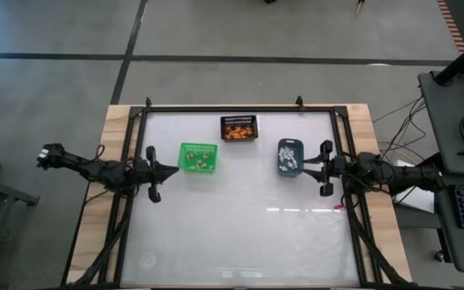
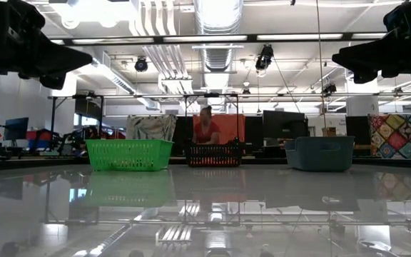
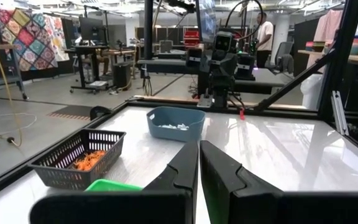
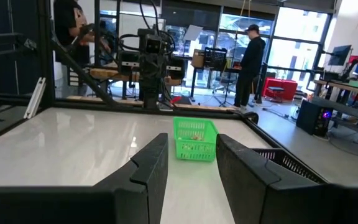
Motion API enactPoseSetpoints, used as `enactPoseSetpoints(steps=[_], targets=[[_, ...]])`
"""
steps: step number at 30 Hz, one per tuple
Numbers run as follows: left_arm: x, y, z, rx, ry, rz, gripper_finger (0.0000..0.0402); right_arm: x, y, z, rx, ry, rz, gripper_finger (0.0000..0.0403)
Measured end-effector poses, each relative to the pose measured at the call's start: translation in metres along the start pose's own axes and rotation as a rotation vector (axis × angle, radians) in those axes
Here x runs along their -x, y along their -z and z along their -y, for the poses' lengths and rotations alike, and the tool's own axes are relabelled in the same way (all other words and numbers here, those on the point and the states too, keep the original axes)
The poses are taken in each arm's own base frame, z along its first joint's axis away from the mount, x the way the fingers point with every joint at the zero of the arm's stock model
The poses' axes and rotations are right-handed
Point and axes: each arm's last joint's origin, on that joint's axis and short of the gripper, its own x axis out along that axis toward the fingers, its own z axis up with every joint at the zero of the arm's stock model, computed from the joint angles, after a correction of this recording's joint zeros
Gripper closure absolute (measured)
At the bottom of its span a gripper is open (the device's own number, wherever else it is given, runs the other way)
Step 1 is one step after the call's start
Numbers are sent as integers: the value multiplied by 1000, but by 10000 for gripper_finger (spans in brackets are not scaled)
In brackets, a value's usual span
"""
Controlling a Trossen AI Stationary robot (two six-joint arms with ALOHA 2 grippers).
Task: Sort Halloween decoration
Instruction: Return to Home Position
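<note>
Three small bins stand in the far half of the table. The green bin (image 1: 197, 157) holds tan and orange trinkets (image 1: 200, 160), the black mesh bin (image 1: 239, 128) orange ones (image 3: 89, 160), and the blue-grey bin (image 1: 290, 157) white ones (image 3: 174, 126). My left gripper (image 1: 176, 170) is shut and empty; it hangs level above the table just left of the green bin. Just right of the blue-grey bin, my right gripper (image 1: 304, 168) also hangs level, open with nothing between its fingers (image 4: 191, 163).
A black frame (image 1: 240, 108) runs around the glossy white tabletop (image 1: 240, 234); its near half is free room. Beyond the table's far edge a person in red (image 2: 206, 130) stands in the room. Other people (image 4: 251, 62) show farther off.
</note>
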Motion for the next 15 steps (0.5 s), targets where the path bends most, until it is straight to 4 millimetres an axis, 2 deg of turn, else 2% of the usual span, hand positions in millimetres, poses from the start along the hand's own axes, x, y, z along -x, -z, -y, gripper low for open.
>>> enactPoseSetpoints(steps=[15], targets=[[-3,4,2,-24,-1,-42,402,0,0,0,0,0,0,275]])
